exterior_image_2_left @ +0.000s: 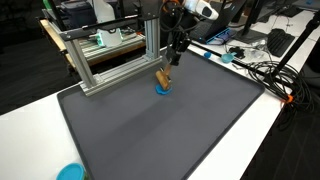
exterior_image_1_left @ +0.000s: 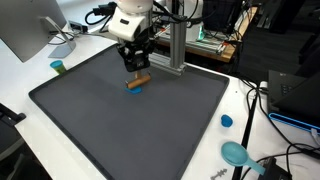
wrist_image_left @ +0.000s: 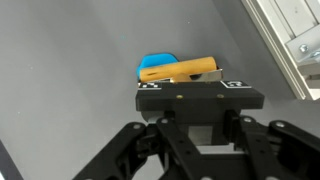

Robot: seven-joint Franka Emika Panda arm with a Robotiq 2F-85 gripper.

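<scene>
Over the mat [exterior_image_1_left: 120, 120], gripper [exterior_image_1_left: 136, 70] jaws pinch orange block [exterior_image_1_left: 138, 81]; fingertips hidden

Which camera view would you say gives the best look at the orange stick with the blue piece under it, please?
The wrist view: the orange stick fills the middle, lying across the blue piece, just beyond the gripper. In both exterior views it is a small orange-and-blue speck on the dark mat below the gripper.
</scene>
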